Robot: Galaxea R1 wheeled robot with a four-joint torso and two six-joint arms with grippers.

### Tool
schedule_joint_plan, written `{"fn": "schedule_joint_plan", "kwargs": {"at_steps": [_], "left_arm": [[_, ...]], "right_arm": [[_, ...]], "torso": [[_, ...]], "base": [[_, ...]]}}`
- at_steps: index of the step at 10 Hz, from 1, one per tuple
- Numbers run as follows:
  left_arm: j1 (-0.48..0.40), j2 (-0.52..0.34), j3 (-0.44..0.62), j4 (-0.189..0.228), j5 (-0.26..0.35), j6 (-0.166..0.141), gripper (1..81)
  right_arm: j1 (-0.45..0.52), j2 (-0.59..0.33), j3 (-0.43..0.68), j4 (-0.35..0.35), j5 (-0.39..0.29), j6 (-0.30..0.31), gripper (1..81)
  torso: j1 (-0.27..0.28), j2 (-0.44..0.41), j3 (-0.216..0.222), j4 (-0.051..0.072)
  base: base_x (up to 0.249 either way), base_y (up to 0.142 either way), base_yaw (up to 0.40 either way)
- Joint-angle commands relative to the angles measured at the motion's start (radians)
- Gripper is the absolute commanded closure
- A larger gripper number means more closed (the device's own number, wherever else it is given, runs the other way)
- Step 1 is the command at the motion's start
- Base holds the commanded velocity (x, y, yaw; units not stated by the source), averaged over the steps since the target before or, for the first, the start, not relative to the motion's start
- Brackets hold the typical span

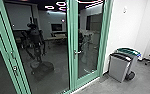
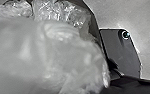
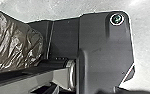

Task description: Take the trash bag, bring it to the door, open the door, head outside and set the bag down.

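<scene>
Trash bag (image 2: 61, 55), on the robot's side of the door, shows as pale, crinkled plastic close against the left wrist camera. I cannot tell how far open the left tool is, nor whether it has hold of the plastic; the same goes for the right tool. Glossy, wrinkled brown-black plastic (image 3: 13, 42) lies close beside the robot's base (image 3: 103, 47) in the right wrist view, likely more of the same bag.

Thin film like this should be soft and slippery, ready to swing and stretch. The loose folds suggest a light load, though the contents cannot be made out. Best hold would be a gathered bunch at the neck, with several layers pinched together; a single fold could tear or slide free. Its slack sides could brush the base or catch at the door's edge.

Farther out, the green-framed door (image 1: 88, 77) looks shut, its lever handle (image 1: 77, 52) on the left edge of its glass. To the right of the door, against the white wall (image 1: 123, 27), are a grey bin (image 1: 118, 67) and a green-lidded bin (image 1: 128, 51). Opening the door probably calls for one arm free of the bag.
</scene>
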Motion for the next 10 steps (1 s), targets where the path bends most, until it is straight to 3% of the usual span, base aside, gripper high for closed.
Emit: {"fn": "schedule_joint_plan", "kwargs": {"at_steps": [1,6,10], "left_arm": [[-0.056,0.006,0.004,0.014,0.039,0.005,81.1],[-0.056,0.006,0.004,0.014,0.039,0.005,81.1],[-0.057,0.006,0.004,0.014,0.039,0.005,81.1]], "right_arm": [[0.042,0.003,0.003,0.002,-0.058,-0.008,1.0],[0.043,0.003,0.003,0.002,-0.056,-0.006,1.0],[0.042,0.003,0.005,0.002,-0.056,-0.008,1.0]], "torso": [[0.0,0.0,0.0,0.0],[0.0,0.0,0.0,0.0],[0.0,0.0,0.0,0.0]], "base": [[0.137,-0.067,0.0],[0.137,-0.067,0.0],[0.134,0.0,0.0]]}}
